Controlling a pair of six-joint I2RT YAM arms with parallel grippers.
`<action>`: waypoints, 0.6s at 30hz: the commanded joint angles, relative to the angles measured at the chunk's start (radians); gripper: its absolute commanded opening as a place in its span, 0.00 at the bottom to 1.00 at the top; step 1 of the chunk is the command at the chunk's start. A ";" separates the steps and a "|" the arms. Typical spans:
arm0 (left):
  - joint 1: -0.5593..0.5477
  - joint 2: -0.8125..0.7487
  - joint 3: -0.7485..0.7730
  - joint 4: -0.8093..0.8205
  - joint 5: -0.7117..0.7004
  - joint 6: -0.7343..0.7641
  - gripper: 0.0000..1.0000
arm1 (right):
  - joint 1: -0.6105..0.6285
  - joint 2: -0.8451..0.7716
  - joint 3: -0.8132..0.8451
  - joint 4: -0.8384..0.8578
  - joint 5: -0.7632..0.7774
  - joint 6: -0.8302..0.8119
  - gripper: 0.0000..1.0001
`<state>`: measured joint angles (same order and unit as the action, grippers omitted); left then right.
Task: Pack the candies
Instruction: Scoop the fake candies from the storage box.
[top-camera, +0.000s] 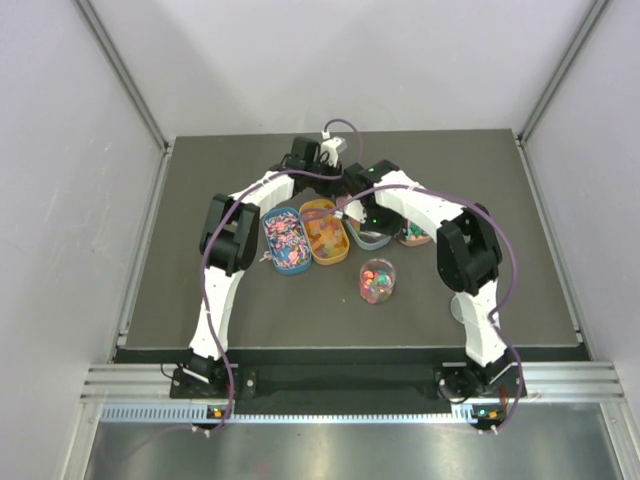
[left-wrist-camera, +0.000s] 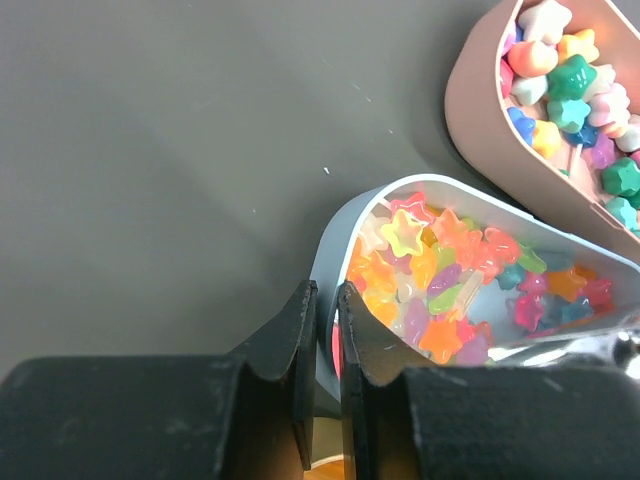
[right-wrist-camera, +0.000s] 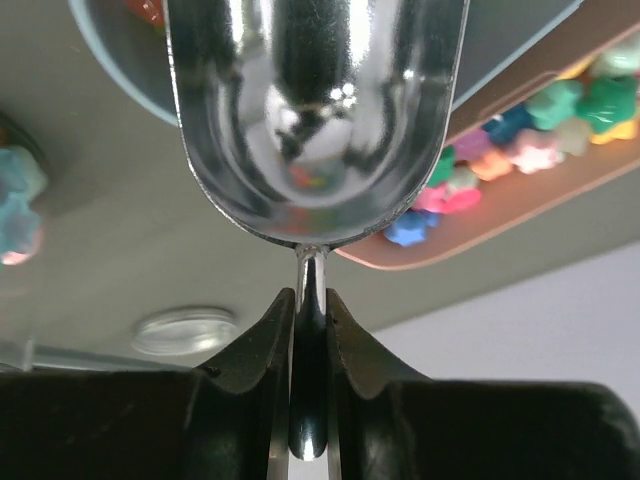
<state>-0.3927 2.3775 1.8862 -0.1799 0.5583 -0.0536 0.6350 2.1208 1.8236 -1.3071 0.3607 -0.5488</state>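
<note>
oval trays: four. blue tray (top-camera: 293, 271), orange tray (top-camera: 338, 261), grey-blue tray (left-wrist-camera: 330, 250), pink tray (left-wrist-camera: 470, 110).
clear round jar (top-camera: 377, 283): one.
metal scoop (right-wrist-camera: 315, 120): one.
clear round lid (right-wrist-camera: 185, 330): one.
candies (left-wrist-camera: 430, 285): too many to count. star shapes fill the grey-blue and pink trays, pink-purple pieces the blue tray, orange-yellow pieces the orange tray, and mixed colours the jar.
arms: two. left arm (top-camera: 225, 250), right arm (top-camera: 465, 255).
end effectors: two. left end effector (left-wrist-camera: 325, 330), right end effector (right-wrist-camera: 310, 330).
dark surface (top-camera: 250, 300): one.
</note>
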 joint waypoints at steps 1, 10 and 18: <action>-0.002 -0.098 -0.012 0.060 0.035 -0.031 0.00 | -0.041 0.019 -0.018 -0.179 -0.253 0.075 0.00; -0.003 -0.116 -0.039 0.066 0.031 -0.028 0.00 | -0.060 0.010 0.043 -0.184 -0.322 0.096 0.00; -0.006 -0.116 -0.042 0.082 0.012 -0.025 0.00 | -0.070 0.010 0.141 -0.187 -0.329 0.124 0.00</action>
<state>-0.3943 2.3474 1.8397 -0.1761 0.5602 -0.0521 0.5598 2.1368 1.8713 -1.3407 0.0929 -0.4332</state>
